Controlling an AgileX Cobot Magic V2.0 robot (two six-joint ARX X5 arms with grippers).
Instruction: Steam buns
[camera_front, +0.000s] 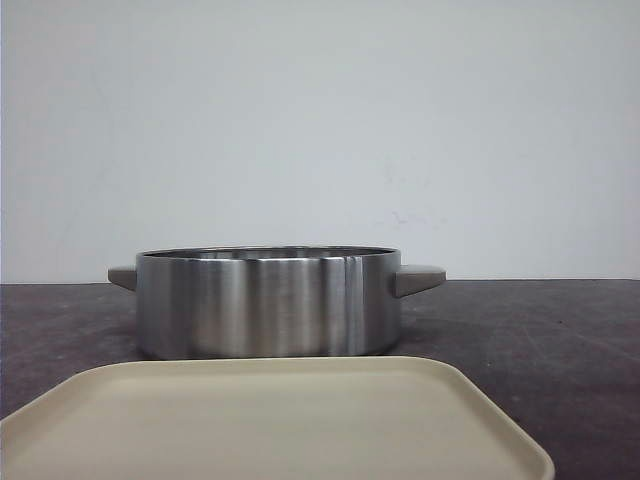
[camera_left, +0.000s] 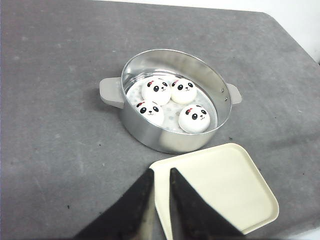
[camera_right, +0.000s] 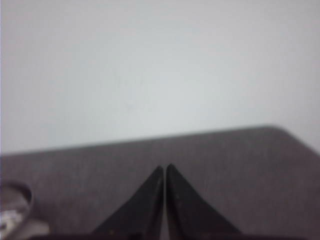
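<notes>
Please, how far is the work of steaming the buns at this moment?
Done: all four buns already lie inside the steel pot, and the beige tray beside it holds nothing. In hand: nothing; the left gripper is slightly open above the tray's edge, and the right gripper is shut and holds nothing. Left: no lid is visible, so the pot remains uncovered.

No text, label, brand, number or sign can be read anywhere in these views. The steel pot (camera_left: 170, 142), the beige tray (camera_left: 225, 185) and the grey table (camera_left: 55, 100) are all plain, and the buns (camera_left: 170, 103) carry only painted panda faces (drawings, not writing).
</notes>
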